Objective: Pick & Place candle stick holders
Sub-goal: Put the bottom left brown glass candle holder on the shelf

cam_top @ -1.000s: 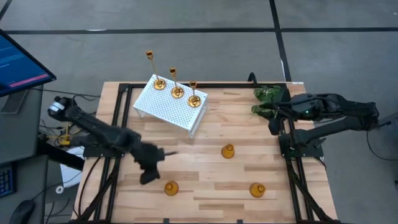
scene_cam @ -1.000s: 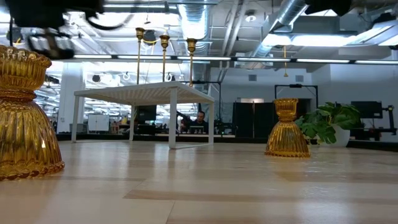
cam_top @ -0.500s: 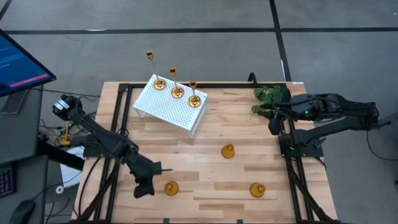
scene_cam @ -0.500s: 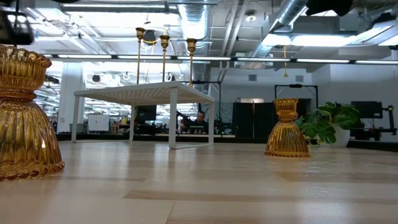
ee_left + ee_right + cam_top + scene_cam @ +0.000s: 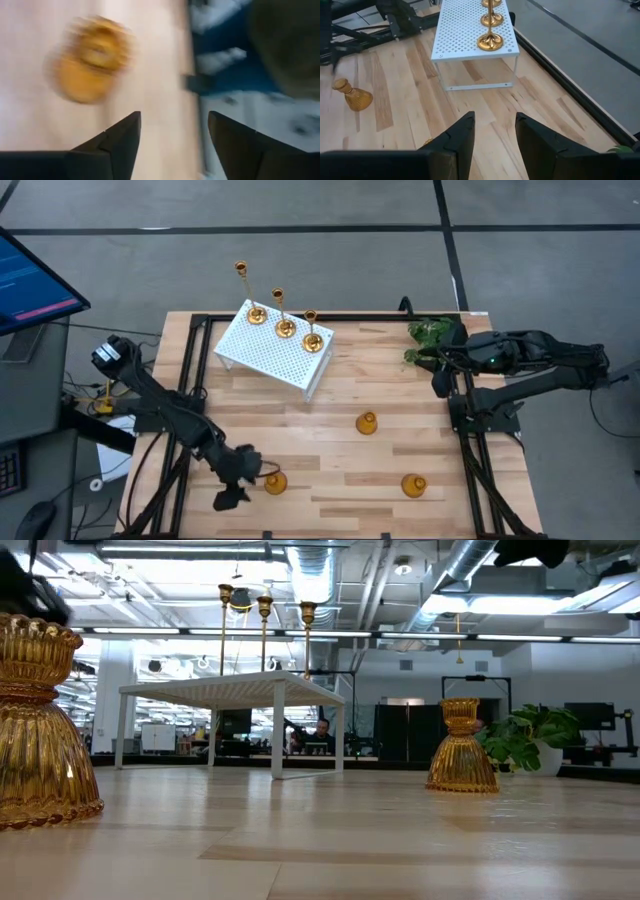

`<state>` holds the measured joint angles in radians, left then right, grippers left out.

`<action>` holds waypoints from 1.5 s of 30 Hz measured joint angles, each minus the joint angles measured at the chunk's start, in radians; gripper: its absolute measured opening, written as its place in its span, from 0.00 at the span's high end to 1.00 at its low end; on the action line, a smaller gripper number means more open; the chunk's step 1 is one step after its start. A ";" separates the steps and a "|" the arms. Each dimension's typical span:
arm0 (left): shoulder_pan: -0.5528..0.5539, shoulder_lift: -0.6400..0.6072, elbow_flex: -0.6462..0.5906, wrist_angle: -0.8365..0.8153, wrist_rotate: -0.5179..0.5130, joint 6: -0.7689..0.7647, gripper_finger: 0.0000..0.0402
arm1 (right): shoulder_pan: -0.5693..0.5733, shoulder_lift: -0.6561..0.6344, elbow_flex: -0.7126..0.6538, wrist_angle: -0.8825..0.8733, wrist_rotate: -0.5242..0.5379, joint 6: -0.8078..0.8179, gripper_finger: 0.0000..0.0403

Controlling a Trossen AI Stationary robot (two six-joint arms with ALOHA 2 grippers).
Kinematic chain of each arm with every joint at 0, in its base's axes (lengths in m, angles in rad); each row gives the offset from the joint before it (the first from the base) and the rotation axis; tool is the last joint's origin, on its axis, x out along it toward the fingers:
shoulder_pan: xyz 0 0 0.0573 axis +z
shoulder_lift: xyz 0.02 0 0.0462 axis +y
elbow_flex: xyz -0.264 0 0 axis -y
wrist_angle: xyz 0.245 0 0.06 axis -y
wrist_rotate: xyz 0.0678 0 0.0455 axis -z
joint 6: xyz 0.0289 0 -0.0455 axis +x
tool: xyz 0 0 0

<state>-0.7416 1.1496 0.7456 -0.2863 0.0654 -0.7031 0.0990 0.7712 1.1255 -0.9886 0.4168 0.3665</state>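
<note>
Three tall thin-stemmed gold candle stick holders (image 5: 285,327) stand by their round bases on a white perforated rack (image 5: 270,350) at the table's far left. Three short bell-shaped holders stand on the wood: near left (image 5: 274,481), middle (image 5: 367,422) and near right (image 5: 414,484). My left gripper (image 5: 231,498) is just left of the near-left holder (image 5: 90,60); it is open, with nothing between its fingers (image 5: 172,135). My right gripper (image 5: 438,383) waits at the table's right edge by the plant, open and empty (image 5: 492,135).
A green leafy plant (image 5: 430,340) stands at the far right corner, next to my right arm. The rack's legs (image 5: 277,730) stand on the table with a gap under it. Bare wood lies between the short holders. A monitor (image 5: 35,275) stands off the table's left.
My left gripper has swung from the table's left-middle toward the near edge, ending close beside the near-left bell-shaped holder. The holders and the rack have stayed where they were.
</note>
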 joint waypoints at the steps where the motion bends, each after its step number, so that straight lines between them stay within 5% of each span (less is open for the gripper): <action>1: -0.007 0.000 -0.017 0.000 -0.067 0.005 0.41 | 0.000 0.000 0.000 0.000 0.000 0.001 0.67; 7: -0.054 -0.085 -0.153 0.013 -0.266 -0.087 0.37 | 0.000 0.000 0.000 -0.002 0.001 0.001 0.67; 11: -0.100 -0.151 -0.231 0.133 -0.343 -0.003 0.37 | -0.001 0.000 0.000 -0.002 0.001 0.001 0.67; 16: -0.131 -0.113 -0.304 0.247 -0.369 0.162 0.36 | -0.001 0.000 0.000 0.001 0.002 0.029 0.67; 21: -0.114 -0.055 -0.349 0.285 -0.495 0.171 0.30 | 0.007 0.003 0.000 0.001 0.001 0.080 0.67; 27: -0.105 -0.013 -0.368 0.457 -0.413 0.192 0.23 | 0.009 0.003 0.000 0.002 0.004 0.080 0.67; 33: -0.106 0.016 -0.368 0.515 -0.485 0.259 0.19 | 0.009 0.003 0.000 0.002 0.008 0.080 0.67; 45: -0.088 0.131 -0.368 0.679 -0.454 0.331 0.14 | 0.009 0.023 0.000 0.002 0.011 0.080 0.67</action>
<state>-0.8291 1.2805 0.3779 0.3927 -0.3887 -0.3724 0.1081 0.7940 1.1259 -0.9864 0.4282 0.4465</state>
